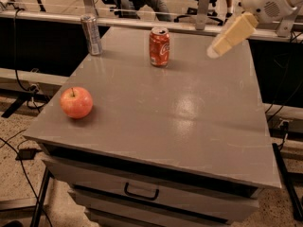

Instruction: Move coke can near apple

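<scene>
The coke can [159, 47], short and red with white script and a silver top, stands upright at the back middle of the grey table [189, 126]. The apple [75, 102], round and red-orange with a dark stem, sits near the table's left front edge, far from the can. My gripper [221, 42] hangs in the air at the upper right, above the table's back right part and to the right of the can, not touching anything.
A taller slim silver-grey can [91, 34] stands at the table's back left corner. A metal rail [142, 23] runs behind the table. A drawer with a black handle [141, 193] is under the tabletop. Cables lie on the floor at left.
</scene>
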Motion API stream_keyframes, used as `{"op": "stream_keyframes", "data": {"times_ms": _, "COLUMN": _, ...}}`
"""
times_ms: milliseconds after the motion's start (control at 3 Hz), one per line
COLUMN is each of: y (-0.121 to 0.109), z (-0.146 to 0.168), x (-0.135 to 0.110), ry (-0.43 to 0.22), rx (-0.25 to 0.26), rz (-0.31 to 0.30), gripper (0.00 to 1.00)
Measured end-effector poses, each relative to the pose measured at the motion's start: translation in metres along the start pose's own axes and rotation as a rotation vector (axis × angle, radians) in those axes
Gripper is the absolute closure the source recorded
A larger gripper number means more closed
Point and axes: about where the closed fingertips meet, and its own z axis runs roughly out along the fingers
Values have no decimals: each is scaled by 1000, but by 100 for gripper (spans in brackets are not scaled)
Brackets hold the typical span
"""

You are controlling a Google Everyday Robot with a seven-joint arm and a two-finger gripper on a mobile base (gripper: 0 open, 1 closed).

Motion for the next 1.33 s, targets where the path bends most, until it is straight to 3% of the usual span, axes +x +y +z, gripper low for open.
{"op": "stream_keyframes", "data": {"times_ms": 333, "y": -35, "z": 31, "x": -25, "ry": -164, "rx": 36, "rz": 45, "gripper": 0}}
{"op": "stream_keyframes", "data": {"times_ms": 667, "y": -60, "z": 57, "x": -37, "ry": -283, "rx": 87, "rz": 137, "gripper": 0}}
{"op": "stream_keyframes", "data": {"times_ms": 1000, "y": -72, "z": 104, "x": -30, "ry": -380, "rx": 141, "rz": 291, "gripper": 0}}
{"op": "stream_keyframes", "data": {"times_ms": 1333, "y": -74, "z": 131, "x": -24, "ry": -430, "rx": 149, "rz": 346, "gripper": 0}}
